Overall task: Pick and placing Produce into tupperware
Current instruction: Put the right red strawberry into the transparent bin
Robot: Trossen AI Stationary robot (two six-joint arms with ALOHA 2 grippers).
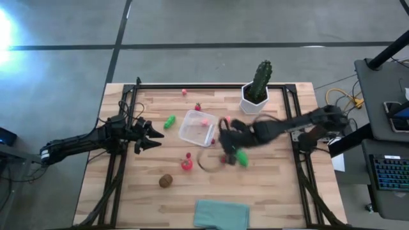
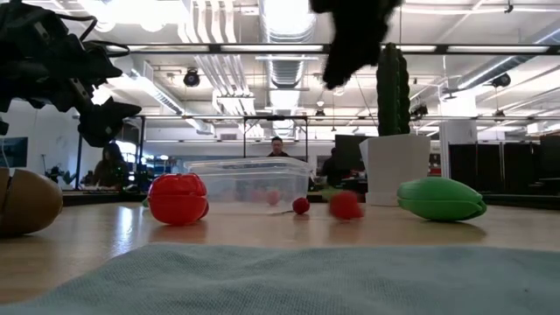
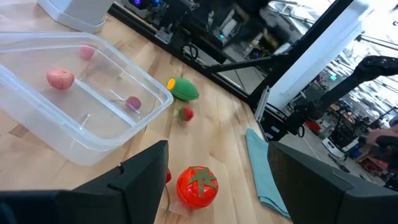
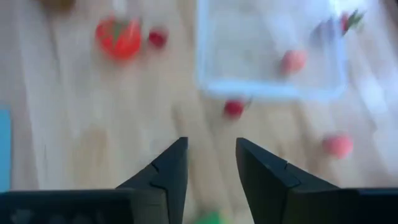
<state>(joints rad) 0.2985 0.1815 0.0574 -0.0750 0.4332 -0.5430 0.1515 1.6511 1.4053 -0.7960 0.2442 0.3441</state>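
Right wrist view motion-blurred; kiwi [image 2: 26, 203] cut by low view's edge.

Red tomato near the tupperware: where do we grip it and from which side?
Grip the red tomato across its round body, coming straight down from above. It sits upright and apart from the tupperware, with a small red piece close beside it, so set the fingers clear of that piece.

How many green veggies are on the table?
2. One green piece lies left of the tub; the other green piece lies beside the right gripper. The arm might hide more.
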